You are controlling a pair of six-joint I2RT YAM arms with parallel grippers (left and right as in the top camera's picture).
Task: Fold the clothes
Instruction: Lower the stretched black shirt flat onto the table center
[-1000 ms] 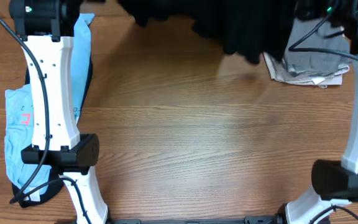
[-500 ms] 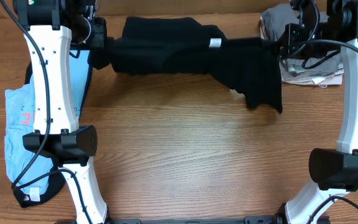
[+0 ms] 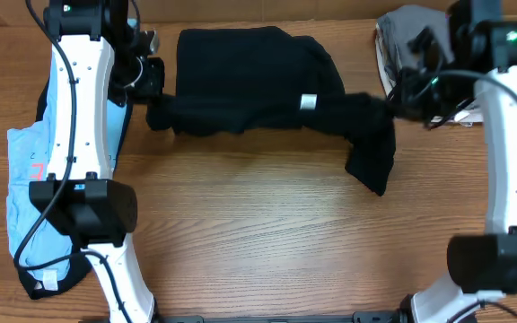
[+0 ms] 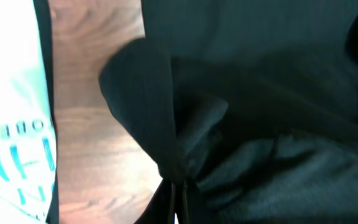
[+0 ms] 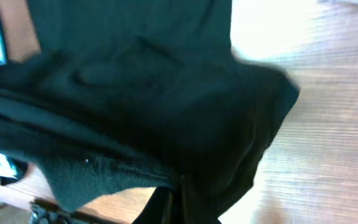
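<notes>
Closest in, the light-blue printed shirt [image 3: 23,179] lies along the left edge of the table [image 3: 267,242], partly under the left arm. Further back, the black tee [image 3: 240,81] is stretched across the far half with its white neck tag [image 3: 309,101] showing, and its right part droops in a bunch toward the middle. The left gripper [image 3: 154,109] is clamped tight on the tee's left corner. The right gripper [image 3: 395,100] is pinched closed on the tee's right end. Both wrist cams show black cloth squeezed between the fingers. A grey garment [image 3: 411,31] sits in the far right corner.
</notes>
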